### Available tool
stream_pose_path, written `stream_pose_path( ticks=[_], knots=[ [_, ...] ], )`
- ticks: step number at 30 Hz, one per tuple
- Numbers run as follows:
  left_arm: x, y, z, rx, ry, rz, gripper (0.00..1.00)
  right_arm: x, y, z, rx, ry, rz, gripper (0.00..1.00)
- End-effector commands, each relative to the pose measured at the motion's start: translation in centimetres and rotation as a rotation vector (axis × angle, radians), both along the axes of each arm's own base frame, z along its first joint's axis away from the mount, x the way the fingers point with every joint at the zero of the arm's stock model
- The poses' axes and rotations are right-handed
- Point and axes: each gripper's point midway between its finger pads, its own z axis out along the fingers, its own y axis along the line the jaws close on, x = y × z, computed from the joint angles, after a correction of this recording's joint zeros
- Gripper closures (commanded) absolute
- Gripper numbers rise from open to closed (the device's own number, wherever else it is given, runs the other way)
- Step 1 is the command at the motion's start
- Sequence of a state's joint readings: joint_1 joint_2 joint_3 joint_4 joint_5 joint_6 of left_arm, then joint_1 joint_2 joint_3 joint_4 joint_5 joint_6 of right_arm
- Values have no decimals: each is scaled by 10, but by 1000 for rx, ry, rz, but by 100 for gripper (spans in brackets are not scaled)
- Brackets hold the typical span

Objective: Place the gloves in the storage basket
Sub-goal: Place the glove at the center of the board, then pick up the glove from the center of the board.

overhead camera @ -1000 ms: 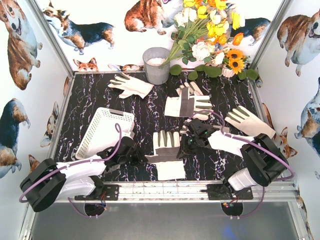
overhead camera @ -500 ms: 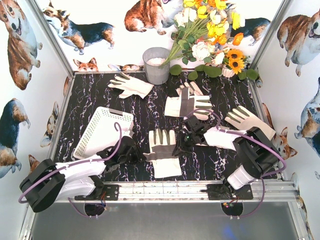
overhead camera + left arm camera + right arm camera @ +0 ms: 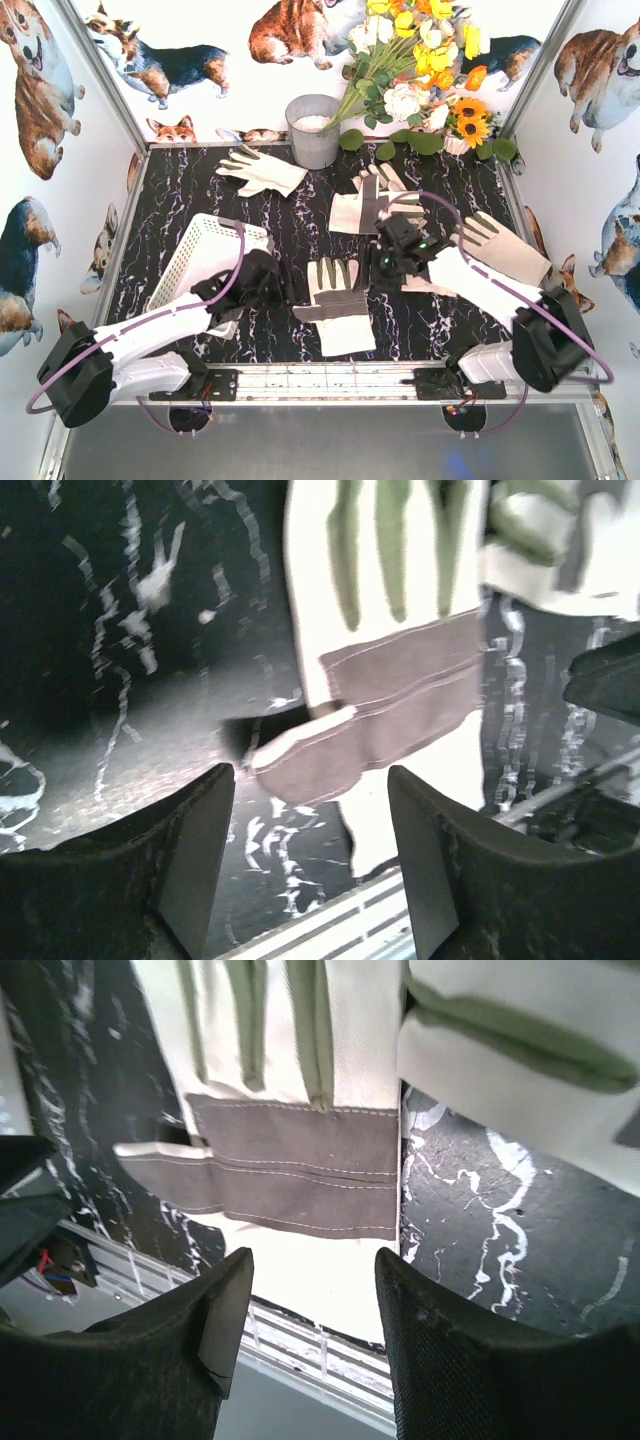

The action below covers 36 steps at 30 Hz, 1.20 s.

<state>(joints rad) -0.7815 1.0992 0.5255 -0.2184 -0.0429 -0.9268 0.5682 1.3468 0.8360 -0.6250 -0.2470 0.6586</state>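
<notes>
Gloves (image 3: pixel 335 305) are spread right of and behind storage basket (image 3: pixel 200 255), none seen inside. Nearest one is judged limp, light; cuff edge should be pinched. Left gripper (image 3: pixel 310 780) and right gripper (image 3: pixel 312 1265) are parted, empty, flanking it.

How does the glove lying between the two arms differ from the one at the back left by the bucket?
The glove between the arms shows grey patches on palm and fingers; the back-left glove shows cream fabric with grey-green strips along its fingers. The first points its fingers toward the back wall; the second points left. The first lies near the front edge; the second beside the bucket. Both lie flat, outside the basket.
</notes>
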Motion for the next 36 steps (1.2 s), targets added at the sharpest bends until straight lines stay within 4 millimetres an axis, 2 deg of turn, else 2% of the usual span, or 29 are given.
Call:
stream_pose_path(
  ticks=[1,4,6,7,10,12,16,19,24,28,32,36],
  knots=[
    [7,-16,45,-30,-81,-95,40,22,-26,47,-60,-132,-44,45],
    [17,-21,82,-27,-152,-120,26,33,-49,64,-79,-181,-108,43],
    [27,-17,106,-2,-212,-110,8,44,-68,69,-85,-219,-150,40],
    [32,-11,112,22,-229,-102,1,50,-79,70,-85,-229,-185,39],
    [53,21,121,94,-249,-68,0,67,-111,68,-67,-228,-277,37],
    [66,48,120,103,-228,-38,0,77,-132,58,-103,-206,-315,37],
    [92,96,112,128,-249,2,0,87,-157,28,-175,-105,-320,42],
    [105,127,105,191,-241,42,0,93,-165,11,-149,0,-323,49],
    [117,177,88,271,-228,151,0,96,-168,-16,-178,75,-270,51],
    [116,196,69,321,-187,154,0,97,-168,-28,-186,96,-246,51],
    [113,204,56,343,-174,152,0,101,-163,-36,-188,101,-215,51],
    [110,208,43,349,-161,159,0,101,-163,-47,-269,129,-181,53]
  ],
)
